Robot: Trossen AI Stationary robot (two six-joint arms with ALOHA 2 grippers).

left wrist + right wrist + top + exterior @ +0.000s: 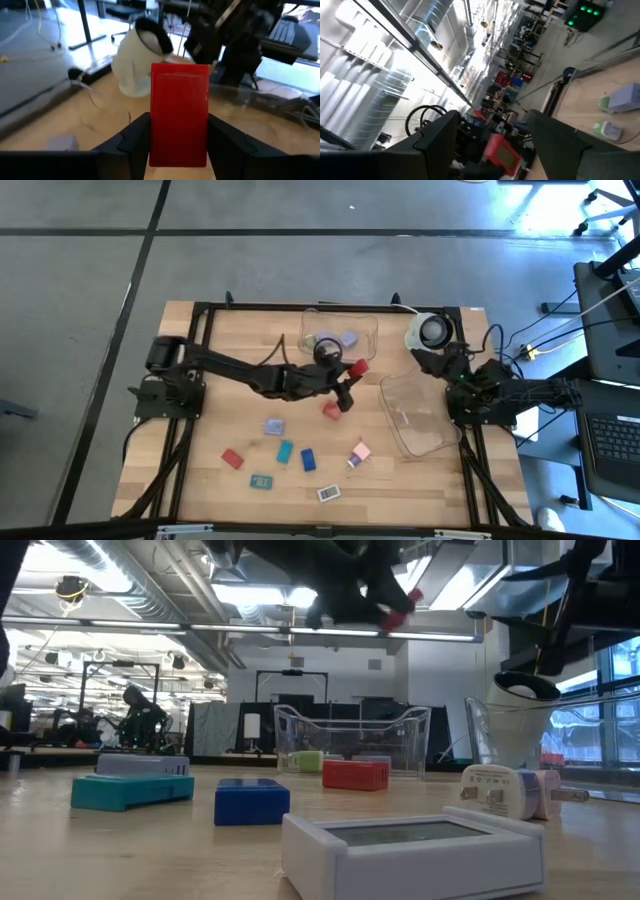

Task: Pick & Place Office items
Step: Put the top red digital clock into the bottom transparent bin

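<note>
My left gripper (351, 374) hangs over the table's middle, between the two tubs, shut on a red block (179, 110). In the low view the block (400, 606) is well above the table. Other office items lie flat on the wood: a second red piece (331, 409), a lavender one (273, 426), a red one (232, 459), a teal one (285, 450), a blue one (308, 459) and a pink-and-white one (360, 452). My right gripper (492, 120) waits open at the table's right side, pointing up into the room. My left gripper pinches the red block by its two long side faces (154, 135) between its two fingers (131, 142). The fingers come nearly level from the table's left, slanting a little downward. The block sticks out past the fingertips and is lifted clear of the table.
A clear tub (340, 330) at the far middle holds green and lavender pieces. A second clear tub (415, 415) stands at the right, next to my right arm. A round white-and-black object (432, 332) sits at the far right. A white labelled piece (328, 493) lies near the front edge.
</note>
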